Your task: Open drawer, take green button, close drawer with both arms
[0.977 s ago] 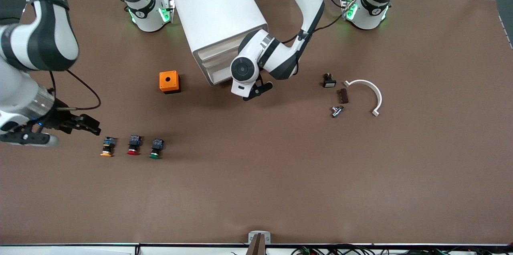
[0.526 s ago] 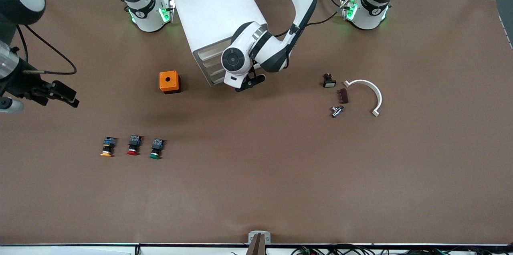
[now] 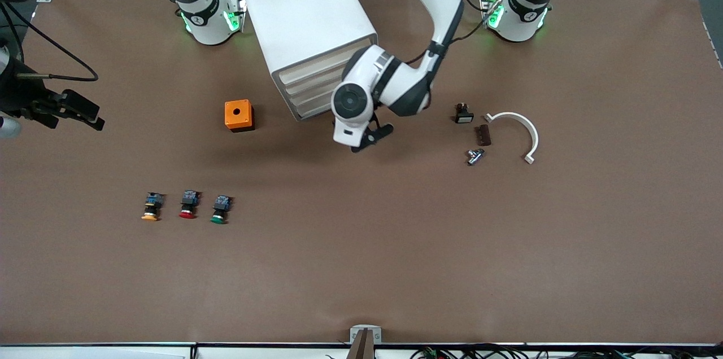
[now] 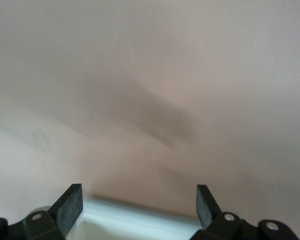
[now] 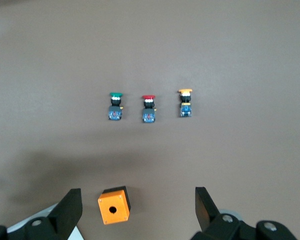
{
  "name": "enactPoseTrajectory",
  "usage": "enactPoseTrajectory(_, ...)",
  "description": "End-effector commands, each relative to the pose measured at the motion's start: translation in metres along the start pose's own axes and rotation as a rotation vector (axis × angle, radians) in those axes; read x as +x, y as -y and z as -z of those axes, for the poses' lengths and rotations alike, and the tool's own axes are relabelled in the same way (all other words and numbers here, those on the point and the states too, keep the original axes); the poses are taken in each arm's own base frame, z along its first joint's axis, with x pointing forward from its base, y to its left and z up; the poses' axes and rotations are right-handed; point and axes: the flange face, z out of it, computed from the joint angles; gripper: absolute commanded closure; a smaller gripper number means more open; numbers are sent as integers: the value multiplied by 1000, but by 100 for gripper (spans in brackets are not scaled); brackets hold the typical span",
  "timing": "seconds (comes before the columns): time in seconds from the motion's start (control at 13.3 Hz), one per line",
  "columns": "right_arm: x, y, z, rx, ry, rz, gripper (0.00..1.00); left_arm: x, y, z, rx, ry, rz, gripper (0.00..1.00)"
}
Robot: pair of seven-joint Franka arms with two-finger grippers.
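The white cabinet (image 3: pixel 305 20) stands between the arm bases, and its cream drawer fronts (image 3: pixel 305 91) look flush where they show. My left gripper (image 3: pixel 368 136) is open just in front of the lowest drawer. In the left wrist view a white edge (image 4: pixel 140 216) shows between its open fingers (image 4: pixel 70 205). The green-capped button (image 3: pixel 220 210) lies on the table beside a red-capped one (image 3: pixel 188 205) and a yellow-capped one (image 3: pixel 150 206). My right gripper (image 3: pixel 76 112) is open and empty, up over the right arm's end of the table. The right wrist view shows the green button (image 5: pixel 115 105).
An orange box (image 3: pixel 239 115) with a hole on top stands beside the cabinet; it also shows in the right wrist view (image 5: pixel 114 205). A small black part (image 3: pixel 463 114), a brown strip (image 3: pixel 484 135), a metal piece (image 3: pixel 474 156) and a white arc (image 3: pixel 517 130) lie toward the left arm's end.
My left gripper went in toward the drawer fronts, then drew back from them. My right gripper rose from beside the buttons and moved off toward the table's edge.
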Motion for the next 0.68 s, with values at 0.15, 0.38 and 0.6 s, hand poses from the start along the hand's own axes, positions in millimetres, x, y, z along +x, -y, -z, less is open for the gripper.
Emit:
enactPoseTrajectory(0.15, -7, 5, 6, -68, 43, -29, 0, 128, 70, 143, -127, -193, 175, 0)
enactPoseTrajectory(0.38, -11, 7, 11, -69, 46, -28, 0, 183, 143, 224, -109, -290, 149, 0)
enactPoseTrajectory(0.6, -14, 5, 15, -66, 35, -31, 0, 234, 227, 292, -126, -329, 59, 0)
